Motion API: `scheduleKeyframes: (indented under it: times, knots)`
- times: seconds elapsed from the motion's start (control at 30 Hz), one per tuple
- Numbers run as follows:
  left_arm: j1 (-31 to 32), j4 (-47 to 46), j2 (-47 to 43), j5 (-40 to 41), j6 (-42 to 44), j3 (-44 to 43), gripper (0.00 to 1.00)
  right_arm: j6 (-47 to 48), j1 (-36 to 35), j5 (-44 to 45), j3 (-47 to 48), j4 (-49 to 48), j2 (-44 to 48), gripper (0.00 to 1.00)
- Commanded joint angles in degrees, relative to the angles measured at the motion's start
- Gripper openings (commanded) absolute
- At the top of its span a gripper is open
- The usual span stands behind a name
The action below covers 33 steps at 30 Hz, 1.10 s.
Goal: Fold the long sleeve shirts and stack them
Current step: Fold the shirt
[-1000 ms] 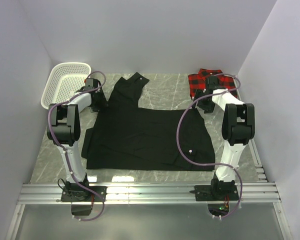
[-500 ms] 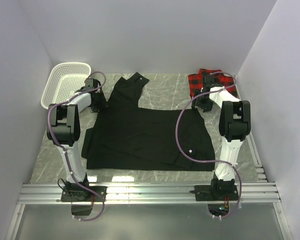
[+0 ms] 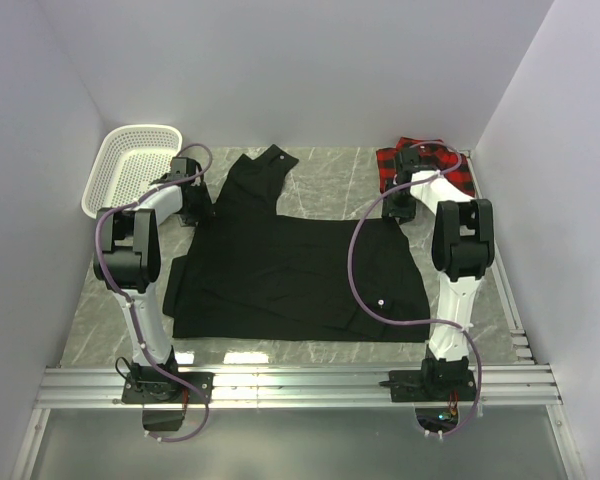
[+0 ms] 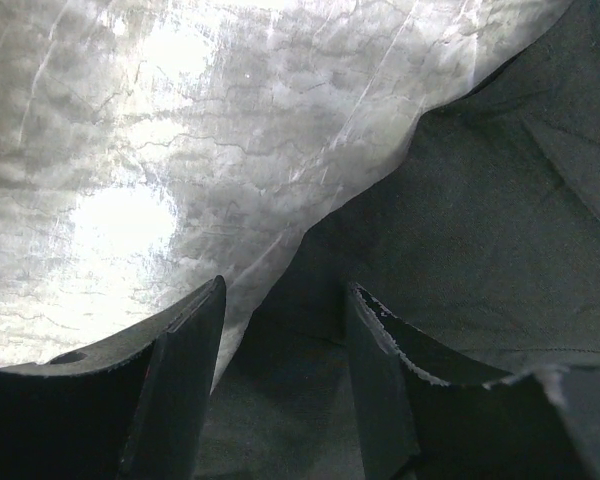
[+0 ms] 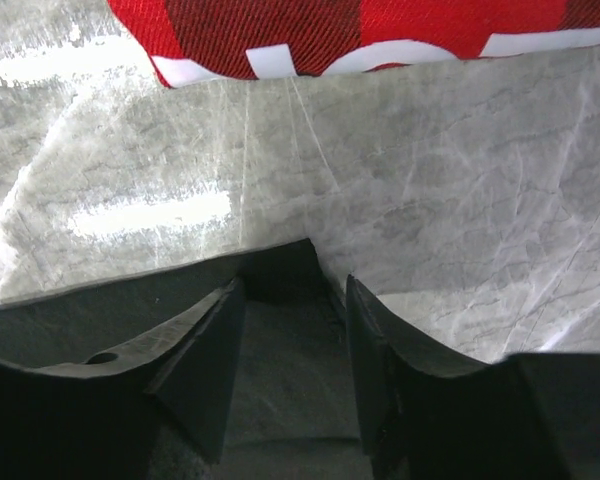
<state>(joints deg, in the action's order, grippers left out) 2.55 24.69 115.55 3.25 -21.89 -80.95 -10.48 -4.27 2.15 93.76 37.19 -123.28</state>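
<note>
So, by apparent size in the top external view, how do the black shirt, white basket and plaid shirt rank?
1. plain black fabric shirt
2. white plastic mesh basket
3. red-and-black plaid shirt, partly behind the right arm, so this rank is unsure.

black shirt (image 3: 295,265) spread flat centre, plaid shirt (image 3: 425,163) bunched far right

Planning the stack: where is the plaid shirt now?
Top view: the plaid shirt lies bunched at the table's far right corner, just beyond the right gripper and the black shirt's corner.
</note>
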Motion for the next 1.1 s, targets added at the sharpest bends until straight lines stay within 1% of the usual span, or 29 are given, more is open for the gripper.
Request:
scheduleKeyframes:
  times: [0.0,0.03,0.1,0.13,0.2,0.27,0.37,0.43,0.5,0.53,0.6,0.63,0.73,0.87,0.97,1.0,1.07]
  knots:
    - [0.0,2.0,-2.2,0.9,1.1,-1.6,0.57,1.4,-0.6,0.8,2.7,2.1,-1.5,0.50]
    - [0.0,2.2,-2.2,1.1,1.1,-1.6,0.57,1.6,-0.6,0.6,3.0,2.4,-1.8,0.45]
    - [0.0,2.2,-2.2,1.1,1.1,-1.7,0.56,2.4,-0.8,0.1,4.2,3.5,-2.4,0.40]
    - [0.0,2.3,-2.2,1.1,1.1,-1.7,0.56,2.7,-0.9,-0.1,4.9,3.9,-2.8,0.34]
    - [0.0,2.2,-2.1,1.1,1.2,-1.7,0.56,3.4,-1.4,0.0,6.3,5.3,-3.6,0.34]
    - [0.0,2.6,-1.9,1.0,1.4,-1.8,0.56,3.4,-1.5,-0.2,7.6,6.0,-4.4,0.31]
    - [0.1,2.6,-1.9,1.1,1.4,-1.8,0.56,3.4,-1.7,-0.5,7.7,6.3,-4.5,0.23]
    - [0.1,2.6,-2.0,1.3,1.5,-1.8,0.54,3.4,-1.8,0.0,7.4,5.9,-4.2,0.15]
    - [0.1,2.4,-2.2,1.2,1.7,-1.7,0.52,3.3,-1.9,0.7,7.0,5.6,-4.0,0.12]
    - [0.1,2.3,-2.3,1.0,1.8,-1.7,0.51,3.4,-1.8,0.7,6.9,5.4,-3.8,0.08]
    - [0.1,2.3,-2.4,-0.1,2.1,-1.7,0.47,3.4,-1.8,1.0,6.5,5.3,-3.7,0.05]
    - [0.1,1.9,-2.4,-0.3,2.2,-1.7,0.47,3.4,-1.8,1.1,6.4,5.2,-3.7,0.02]
    - [0.1,1.8,-2.3,-0.3,2.7,-1.8,0.45,3.4,-1.8,1.1,5.9,4.8,-3.4,0.00]
    - [0.1,1.5,-1.5,-0.7,3.2,-1.6,0.35,3.4,-1.9,1.4,5.6,4.6,-3.2,0.00]
    - [0.1,1.2,-1.1,-1.5,3.3,-1.6,0.22,3.1,-1.9,1.4,4.9,3.9,-2.4,0.00]
    - [0.1,1.1,-1.2,-1.7,3.5,-1.5,0.15,3.2,-1.9,1.3,4.8,3.5,-2.2,0.00]
    - [0.1,0.0,-1.5,-2.5,4.0,-1.0,0.03,3.0,-1.8,1.0,4.5,3.2,-1.7,0.00]
